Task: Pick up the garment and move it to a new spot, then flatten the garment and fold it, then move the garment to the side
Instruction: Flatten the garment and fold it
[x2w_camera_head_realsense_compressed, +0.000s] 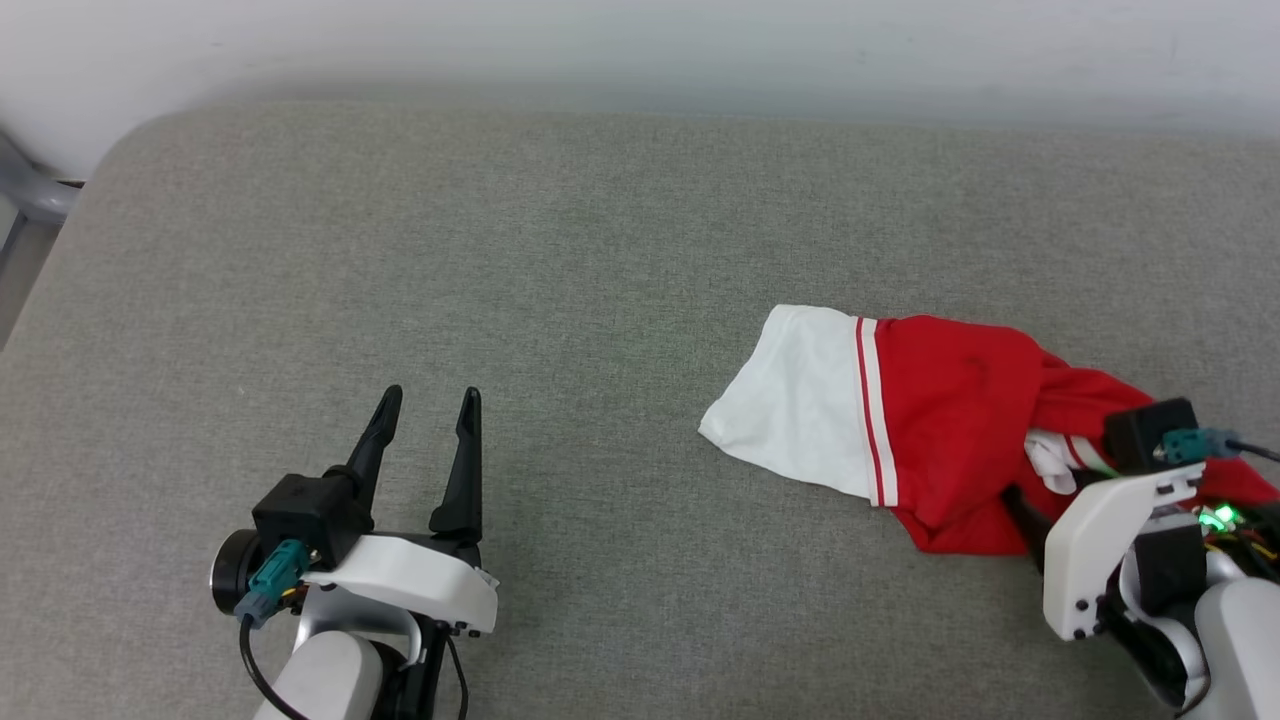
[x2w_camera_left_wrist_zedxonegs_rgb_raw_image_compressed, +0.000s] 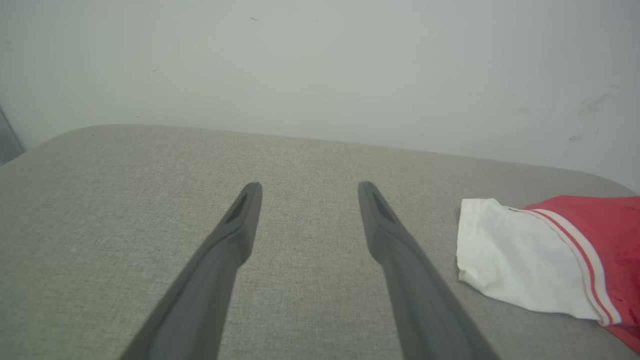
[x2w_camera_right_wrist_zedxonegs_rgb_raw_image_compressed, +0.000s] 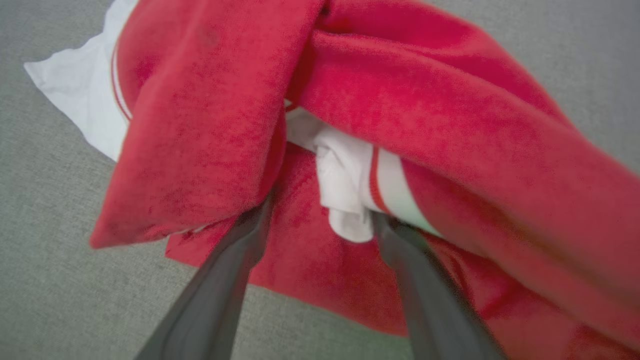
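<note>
- On the right half of the grey fabric-covered table (x2w_camera_head_realsense_compressed: 600, 250) lies the garment (x2w_camera_head_realsense_compressed: 940, 420), a red jersey-style T-shirt with white short sleeves and red-and-white striped trim. It is bunched up, not spread flat.
- Long axis: the bundle runs across the table. One white sleeve (x2w_camera_head_realsense_compressed: 790, 400) points toward the robot's left, and the red body trails off toward the robot's right, passing under the right wrist.
- Right hand (x2w_camera_right_wrist_zedxonegs_rgb_raw_image_compressed: 320, 210): it is at the garment, with its two dark fingers spread apart. The fingertips are pushed into the folds, one under a red flap, the other against a wad of white sleeve. The cloth between them is straddled but not yet pinched, so the hand is released.
- Left hand (x2w_camera_head_realsense_compressed: 431, 395): its fingers are parted and hold nothing. It hovers over bare table well apart from the garment, which lies to its right.
- Judgement: the right arm is plainly the nearer one. The pick-up depends on that hand closing on the folds it straddles.
</note>
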